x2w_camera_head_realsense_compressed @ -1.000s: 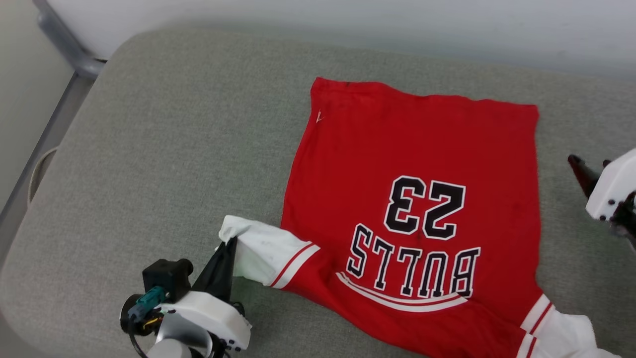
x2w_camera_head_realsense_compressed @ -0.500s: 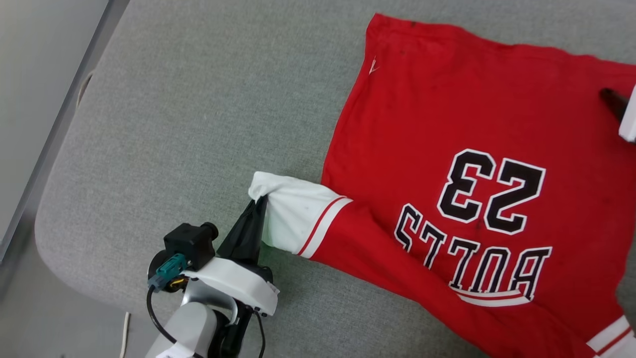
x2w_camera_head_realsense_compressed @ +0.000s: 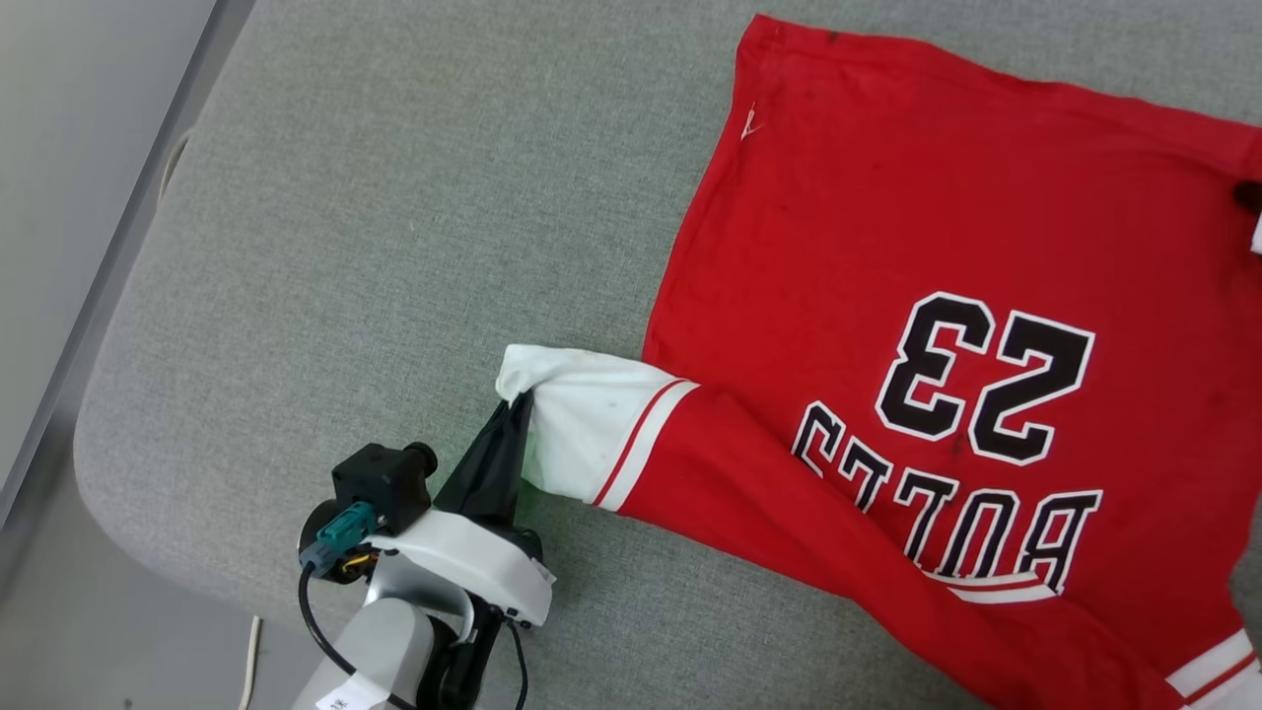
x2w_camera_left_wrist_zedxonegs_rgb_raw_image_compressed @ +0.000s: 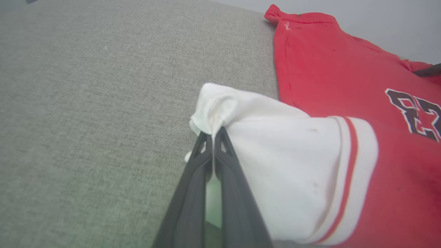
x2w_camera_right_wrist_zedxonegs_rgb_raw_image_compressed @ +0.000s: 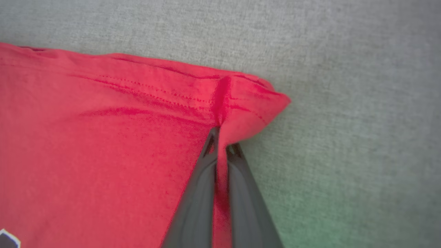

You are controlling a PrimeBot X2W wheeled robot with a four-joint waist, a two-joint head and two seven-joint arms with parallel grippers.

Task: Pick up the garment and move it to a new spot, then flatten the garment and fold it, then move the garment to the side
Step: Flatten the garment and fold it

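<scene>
The red shirt [x2w_camera_head_realsense_compressed: 887, 247] lay spread out, print upward, on the grey padded bench [x2w_camera_head_realsense_compressed: 375, 217], toward the right of it in the head view. Its lettering read upside down from the robot's side.

The left claw [x2w_camera_head_realsense_compressed: 515, 402] was closed tight on the outer edge of the white sleeve end [x2w_camera_head_realsense_compressed: 582, 429]. Only a small pucker of cloth [x2w_camera_left_wrist_zedxonegs_rgb_raw_image_compressed: 211, 113] was caught at the very tips. The right claw [x2w_camera_right_wrist_zedxonegs_rgb_raw_image_compressed: 220, 134] was likewise closed, on the hem corner [x2w_camera_right_wrist_zedxonegs_rgb_raw_image_compressed: 251, 100] at the far right of the shirt, with a thin ridge of red cloth running down between its fingers.

Both grips looked shallow, and that seemed the main risk. A quick lift or a sideways tug would probably draw the soft jersey out of one claw and drop that side in a heap.

It could not be told whether each claw held both layers or just the top one. With one layer, the shirt would likely open like a bag rather than hang flat.

The two holds also sat on unlike parts, a sleeve and a hem corner. Raised together, the body would probably hang skewed and twist. The free sleeve [x2w_camera_head_realsense_compressed: 1213, 671] would trail across the bench and might fold under on landing. Pulling the claws apart too hard could stretch the cloth or snap a grip loose.
</scene>
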